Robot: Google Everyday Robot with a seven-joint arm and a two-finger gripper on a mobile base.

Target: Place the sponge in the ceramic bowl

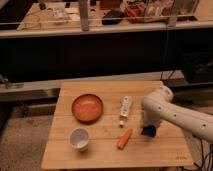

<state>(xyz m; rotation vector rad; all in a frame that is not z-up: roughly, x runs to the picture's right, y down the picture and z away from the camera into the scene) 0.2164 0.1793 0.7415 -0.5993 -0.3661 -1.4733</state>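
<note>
The dark-blue sponge [148, 131] sits at the tip of my gripper [149, 127], just above the wooden table [105, 155] right of its middle. The gripper is shut on the sponge, and my white arm [170, 112] reaches in from the right and hides most of the fingers. The orange-brown ceramic bowl [87, 107] stands on the left half of the table, well to the left of the sponge, and has nothing in it.
A white cup [79, 138] stands in front of the bowl. A white tube [126, 109] and an orange carrot [125, 138] lie between bowl and sponge. Behind the table runs a dark counter with a rail [100, 30].
</note>
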